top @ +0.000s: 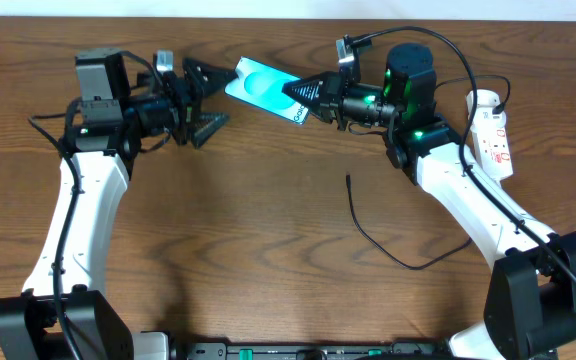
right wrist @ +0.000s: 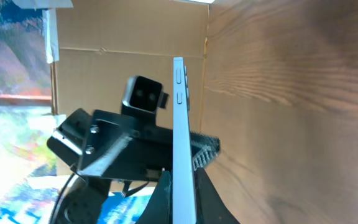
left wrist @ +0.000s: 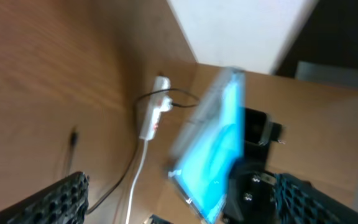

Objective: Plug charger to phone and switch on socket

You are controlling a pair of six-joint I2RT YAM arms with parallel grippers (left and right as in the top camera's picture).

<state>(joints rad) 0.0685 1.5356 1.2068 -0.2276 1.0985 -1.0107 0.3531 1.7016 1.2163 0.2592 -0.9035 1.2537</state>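
Observation:
My right gripper [top: 304, 95] is shut on the phone [top: 263, 86] and holds it off the table, blue screen up. In the right wrist view the phone [right wrist: 182, 124] stands edge-on between the shut gripper [right wrist: 184, 202]. My left gripper [top: 206, 98] is open just left of the phone's free end, not touching it. In the left wrist view the blurred phone [left wrist: 213, 155] hangs ahead of the wide-open left gripper [left wrist: 182, 208]. The charger's black tip [top: 348, 180] lies loose on the table, its cable curling right. The white socket [top: 493, 130] lies at the far right.
The charger cable loops across the wood to about [top: 408, 265] and back under the right arm. The socket [left wrist: 154, 115] and its white lead [left wrist: 138, 174] show in the left wrist view. Cardboard walls stand at the table's left and right sides.

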